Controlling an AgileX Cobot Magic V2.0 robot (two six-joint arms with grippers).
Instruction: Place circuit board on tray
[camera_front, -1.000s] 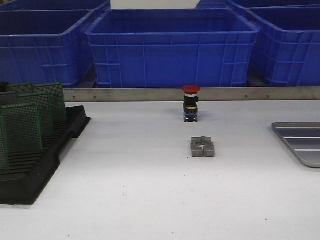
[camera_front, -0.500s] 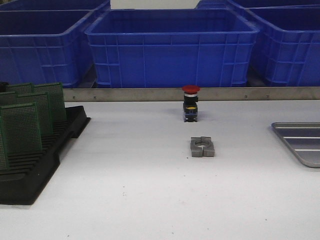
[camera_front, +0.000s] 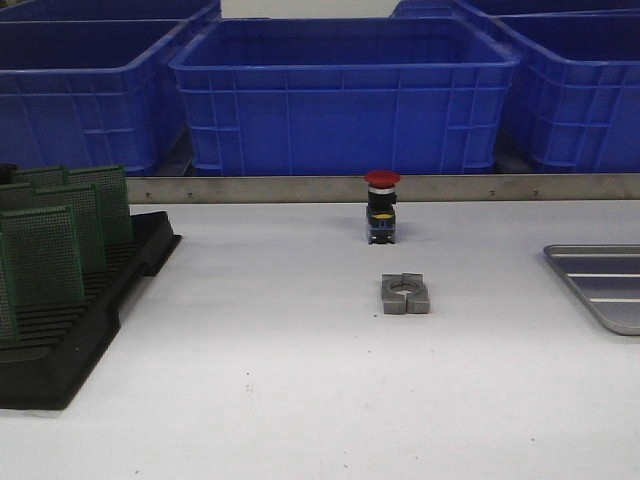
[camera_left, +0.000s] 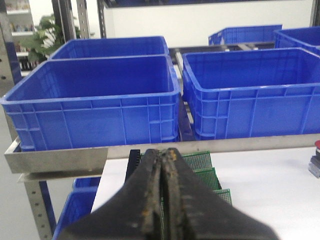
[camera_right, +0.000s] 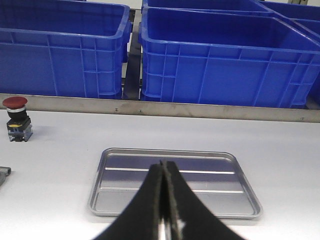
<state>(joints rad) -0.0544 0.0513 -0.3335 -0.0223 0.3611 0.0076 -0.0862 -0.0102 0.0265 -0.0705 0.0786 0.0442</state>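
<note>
Several green circuit boards (camera_front: 60, 240) stand upright in a black slotted rack (camera_front: 90, 325) at the table's left; they also show in the left wrist view (camera_left: 207, 167). The silver tray (camera_front: 600, 285) lies at the right edge, empty; in the right wrist view (camera_right: 125, 200) it lies just ahead of the fingers. My left gripper (camera_left: 165, 152) is shut and empty, above and short of the rack. My right gripper (camera_right: 164, 165) is shut and empty, over the tray's near side. Neither gripper shows in the front view.
A red-capped push button (camera_front: 381, 205) stands at the table's middle back, also in the right wrist view (camera_right: 16, 117). A grey metal clamp block (camera_front: 405, 294) lies in front of it. Blue bins (camera_front: 340, 95) line the back behind a metal rail (camera_front: 300, 188).
</note>
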